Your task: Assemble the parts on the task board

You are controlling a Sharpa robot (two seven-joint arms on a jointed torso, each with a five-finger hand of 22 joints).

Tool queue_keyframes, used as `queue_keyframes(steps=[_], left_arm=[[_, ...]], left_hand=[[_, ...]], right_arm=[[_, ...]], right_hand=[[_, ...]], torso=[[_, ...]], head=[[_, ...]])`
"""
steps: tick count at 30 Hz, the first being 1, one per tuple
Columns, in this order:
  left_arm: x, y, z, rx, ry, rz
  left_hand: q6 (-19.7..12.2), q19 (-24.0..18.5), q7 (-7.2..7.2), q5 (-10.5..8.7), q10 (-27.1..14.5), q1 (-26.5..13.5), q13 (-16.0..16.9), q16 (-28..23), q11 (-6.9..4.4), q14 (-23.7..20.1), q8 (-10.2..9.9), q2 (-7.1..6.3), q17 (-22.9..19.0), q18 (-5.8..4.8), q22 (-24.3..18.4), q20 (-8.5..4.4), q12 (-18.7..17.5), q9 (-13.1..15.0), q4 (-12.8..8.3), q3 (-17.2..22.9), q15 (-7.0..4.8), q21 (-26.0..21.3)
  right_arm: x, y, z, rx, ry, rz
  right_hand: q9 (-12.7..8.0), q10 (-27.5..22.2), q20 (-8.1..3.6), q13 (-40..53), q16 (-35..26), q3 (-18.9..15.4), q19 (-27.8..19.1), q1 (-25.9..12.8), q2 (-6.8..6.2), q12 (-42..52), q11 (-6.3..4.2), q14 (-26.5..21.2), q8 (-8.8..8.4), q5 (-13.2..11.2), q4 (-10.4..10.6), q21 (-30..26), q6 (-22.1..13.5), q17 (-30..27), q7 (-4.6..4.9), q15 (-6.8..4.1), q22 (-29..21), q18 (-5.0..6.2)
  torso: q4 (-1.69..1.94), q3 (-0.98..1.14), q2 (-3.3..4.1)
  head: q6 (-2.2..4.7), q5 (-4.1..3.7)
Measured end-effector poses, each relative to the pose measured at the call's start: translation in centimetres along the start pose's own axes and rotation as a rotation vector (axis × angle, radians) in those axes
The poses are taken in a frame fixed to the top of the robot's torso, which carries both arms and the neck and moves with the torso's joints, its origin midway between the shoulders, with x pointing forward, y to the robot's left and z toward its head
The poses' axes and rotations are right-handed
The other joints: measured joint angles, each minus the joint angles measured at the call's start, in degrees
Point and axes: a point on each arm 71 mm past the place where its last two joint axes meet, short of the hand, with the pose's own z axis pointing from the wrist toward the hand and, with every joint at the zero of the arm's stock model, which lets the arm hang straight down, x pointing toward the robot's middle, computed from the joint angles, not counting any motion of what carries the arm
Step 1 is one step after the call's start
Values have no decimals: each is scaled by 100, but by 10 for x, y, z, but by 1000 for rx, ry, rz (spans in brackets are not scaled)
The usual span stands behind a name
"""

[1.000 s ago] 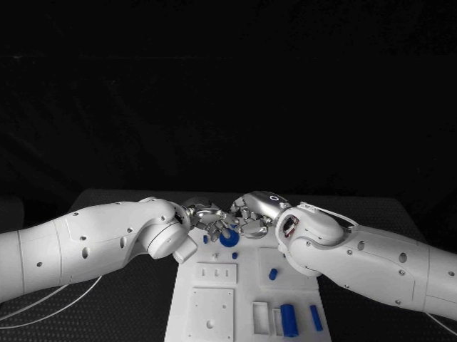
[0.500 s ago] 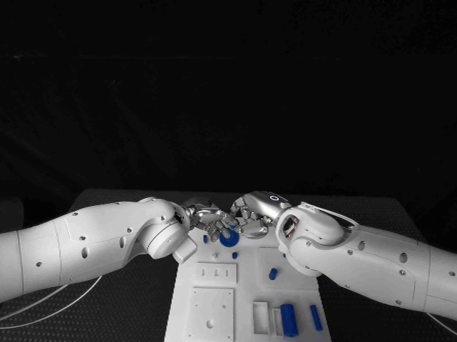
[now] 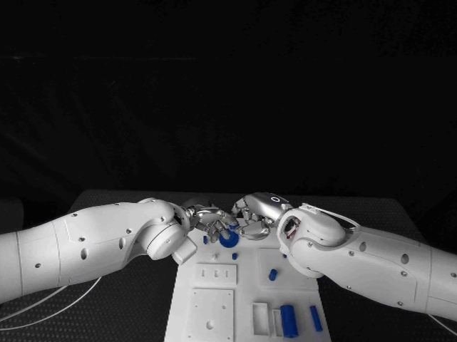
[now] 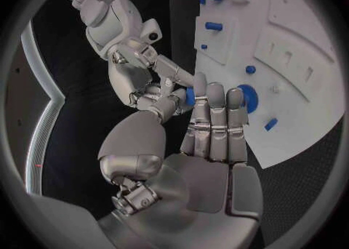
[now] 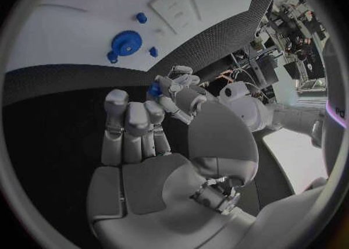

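Left hand (image 3: pixel 209 217): hovering over the far end of the task board, its fingertips meeting the right hand's around a small blue part (image 4: pixel 189 95).
Right hand (image 3: pixel 254 216): reaching in from the right, its fingertips at that small blue part; which hand is carrying its weight is hard to tell.
Task board (image 3: pixel 213 303): lying lengthwise on the black tabletop (image 3: pixel 372 210), running from the near edge out under both hands.
Blue gear (image 3: pixel 229 238): sitting on the board just below the joined fingertips.
Small blue pegs (image 3: pixel 272 273): resting mid-board.
Blue cylinders (image 3: pixel 289 320): lying beside the empty slots at the near right corner.
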Motion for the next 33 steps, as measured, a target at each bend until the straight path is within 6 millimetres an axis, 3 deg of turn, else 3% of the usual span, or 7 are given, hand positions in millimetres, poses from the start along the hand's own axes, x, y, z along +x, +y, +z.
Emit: queue_keyframes(steps=[4,5,6,24,25,33], left_arm=[[-2,1,-1,0,-5,3],[-2,1,-1,0,-4,4],[-2,1,-1,0,-3,5],[-3,1,-1,-3,-7,33],[-3,2,-1,-4,-8,36],[-3,3,-3,5,-28,120]], left_hand=[[18,0,-17,0,19,-14,14,24,-19,17,6,-4,0,0,0,0,15,16,-23,23,-15,0],[33,0,-30,0,19,-23,19,24,-19,18,39,-7,0,0,0,0,27,38,-37,23,-15,0],[34,0,-32,0,19,-32,19,24,-19,18,40,-14,0,0,0,0,27,39,-53,22,-15,0],[68,0,-26,21,40,-51,47,74,-38,21,48,11,1,1,-5,0,49,56,-99,62,-35,22],[69,0,-28,21,40,-51,48,74,-38,29,48,11,1,0,-5,0,49,56,-104,58,-44,22],[71,1,-30,-33,40,-50,64,112,-38,30,25,11,-5,1,-10,0,73,61,-125,76,-44,44]], right_arm=[[0,-3,-1,8,-1,0],[0,-5,-1,11,-2,0],[0,-5,-1,12,-4,0],[1,-8,-5,21,-11,6],[1,-10,-4,24,-11,5],[-3,-41,-10,94,-23,-24]], right_hand=[[-37,-2,0,-5,-6,-220,0,-251,-316,-42,2,1,-71,-55,161,0,23,-1,-23,1,0,21],[-66,-101,2,-10,-31,-273,-2,-276,-370,-67,-17,-1,-103,-82,198,-2,417,-4,-135,1,0,59],[-66,-106,2,-10,-31,-316,-2,-303,-395,-82,-19,-1,-103,-105,217,-23,518,-5,-134,1,0,65],[-60,-134,2,-9,-31,-405,-2,-295,-431,-82,-7,-1,-137,-119,299,-54,631,-5,-87,1,0,73],[-59,-134,2,-9,-34,-405,-2,-278,-448,-82,-7,-1,-136,-119,299,-56,667,-5,-48,1,0,74],[-73,-164,-2,-9,-76,-436,3,-222,-504,-110,25,-1,-160,-119,330,-88,635,-5,-13,1,0,74]], torso=[[-3,2,0],[-3,3,0],[-3,3,0],[-1,5,0],[-1,5,0],[0,1,-3]], head=[[4,-8],[4,-11],[4,-12],[3,14],[3,14],[3,7]])
